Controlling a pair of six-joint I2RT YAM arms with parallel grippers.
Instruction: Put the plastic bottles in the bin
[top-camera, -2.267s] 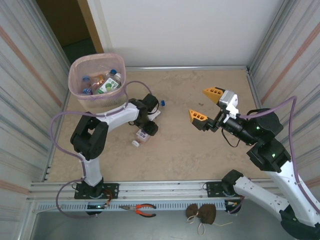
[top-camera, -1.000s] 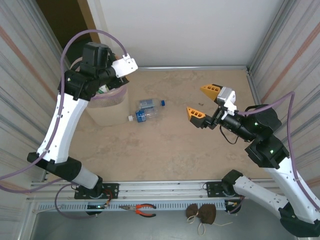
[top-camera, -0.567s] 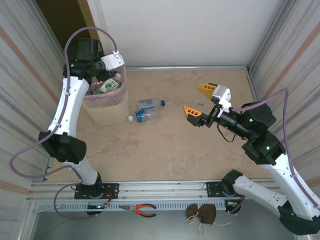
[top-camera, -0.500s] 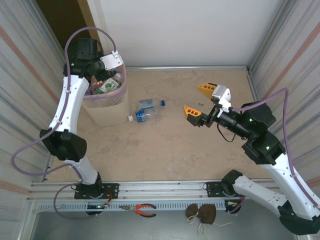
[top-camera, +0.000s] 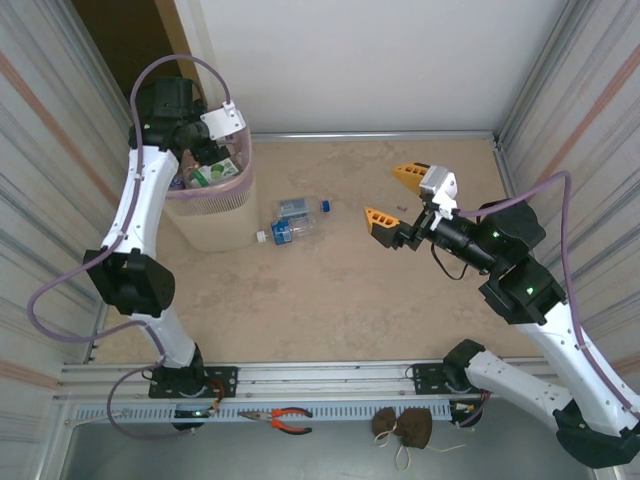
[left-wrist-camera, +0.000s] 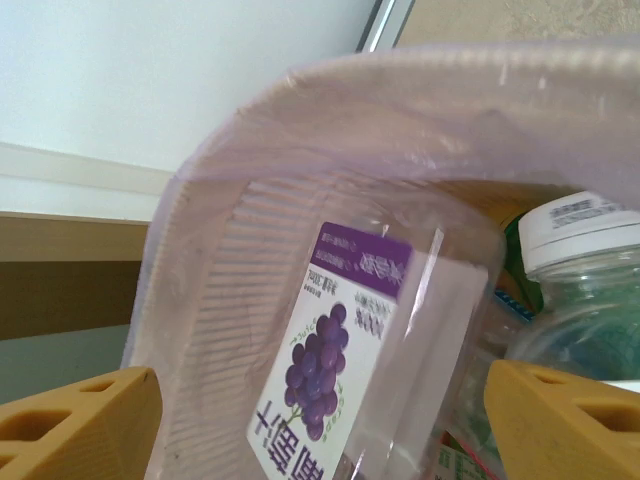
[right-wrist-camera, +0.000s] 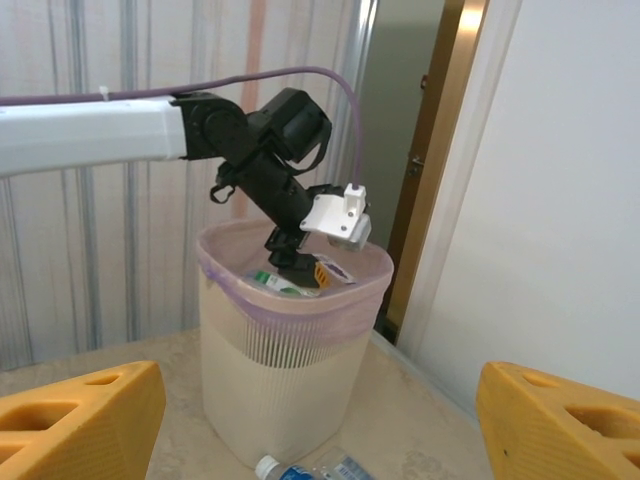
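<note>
left gripper (left-wrist-camera: 315, 378): just spread wide over bin (top-camera: 208, 228), grape-label bottle (left-wrist-camera: 345, 350) loose inside
right gripper (top-camera: 393, 193): spread, empty
left to do: two bottles (top-camera: 295, 222) by bin, toward table's (top-camera: 330, 300) far left corner

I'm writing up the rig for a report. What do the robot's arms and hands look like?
Both the left arm and right arm have white links and black joints, each trailed by a lilac cable. The left hand and right hand carry orange wedge-shaped fingers with cut-out slots. A white bracket sits at each wrist. Small green lights glow on the right arm.
</note>
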